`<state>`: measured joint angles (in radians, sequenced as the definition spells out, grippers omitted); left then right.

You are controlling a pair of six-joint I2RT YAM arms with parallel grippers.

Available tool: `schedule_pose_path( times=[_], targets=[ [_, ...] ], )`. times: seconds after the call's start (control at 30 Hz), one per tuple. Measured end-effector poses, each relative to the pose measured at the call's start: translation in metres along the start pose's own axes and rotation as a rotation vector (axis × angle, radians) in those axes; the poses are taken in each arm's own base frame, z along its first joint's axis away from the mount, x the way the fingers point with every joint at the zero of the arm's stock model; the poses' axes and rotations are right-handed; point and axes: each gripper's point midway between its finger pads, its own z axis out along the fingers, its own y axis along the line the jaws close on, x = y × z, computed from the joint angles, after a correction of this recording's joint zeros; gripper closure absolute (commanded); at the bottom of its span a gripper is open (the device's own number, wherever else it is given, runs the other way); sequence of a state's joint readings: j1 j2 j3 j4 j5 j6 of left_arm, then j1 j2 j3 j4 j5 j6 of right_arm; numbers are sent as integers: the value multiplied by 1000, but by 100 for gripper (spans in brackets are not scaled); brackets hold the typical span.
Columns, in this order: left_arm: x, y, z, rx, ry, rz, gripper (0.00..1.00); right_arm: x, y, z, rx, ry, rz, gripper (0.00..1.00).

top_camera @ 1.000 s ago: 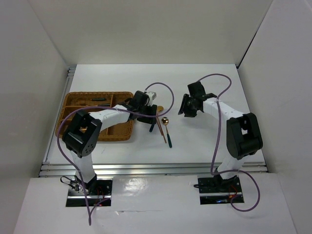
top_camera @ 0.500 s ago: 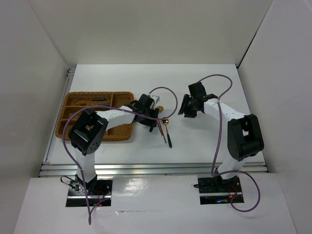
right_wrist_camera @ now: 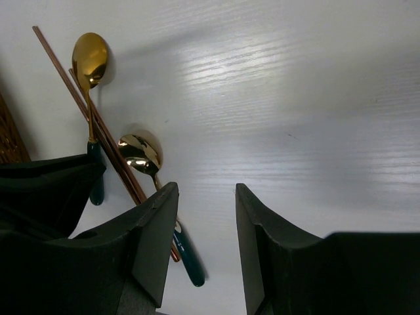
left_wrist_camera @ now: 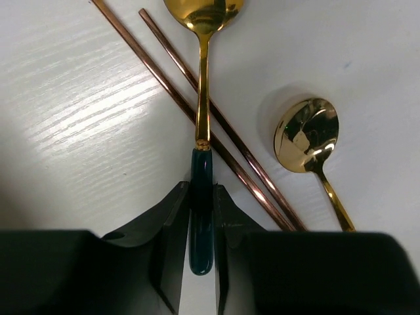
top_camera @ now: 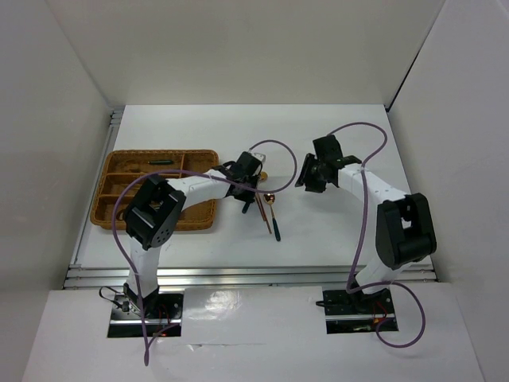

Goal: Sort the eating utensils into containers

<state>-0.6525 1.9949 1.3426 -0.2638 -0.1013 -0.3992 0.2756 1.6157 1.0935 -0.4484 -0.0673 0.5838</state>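
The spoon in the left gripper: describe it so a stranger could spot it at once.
Right of the wicker tray, two spoons and a pair of chopsticks lie on the white table. It is the spoon crossing the chopsticks, its teal handle between the fingers of the left gripper; the other spoon lies free beside them.

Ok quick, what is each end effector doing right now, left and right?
The left end effector is closed on the dark green handle of a gold spoon.
The right end effector is open, holding nothing.
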Motion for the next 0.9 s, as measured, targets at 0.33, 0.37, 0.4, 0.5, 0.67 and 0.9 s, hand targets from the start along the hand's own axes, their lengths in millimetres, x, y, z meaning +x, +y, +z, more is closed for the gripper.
schedule_pose_path(
  times=[0.33, 0.37, 0.4, 0.5, 0.67, 0.9],
  targets=[
    [0, 4, -6, -26, -15, -63, 77, -8, -3, -8, 1, -32, 12, 52],
    [1, 5, -12, -24, -19, -85, 77, -9, -4, -8, 3, -33, 12, 52],
    [1, 8, -21, -22, -32, -111, 77, -9, -4, -8, 3, -34, 12, 52],
    [-14, 21, -57, -17, -124, -209, 77, -9, -4, -8, 3, -35, 11, 52],
    [-62, 51, -141, 6, -442, -439, 76, -12, -5, -11, 0, -43, 17, 52],
    [-41, 111, -198, -151, -644, -903, 78, -13, -7, -11, -6, -39, 11, 52]
  ],
)
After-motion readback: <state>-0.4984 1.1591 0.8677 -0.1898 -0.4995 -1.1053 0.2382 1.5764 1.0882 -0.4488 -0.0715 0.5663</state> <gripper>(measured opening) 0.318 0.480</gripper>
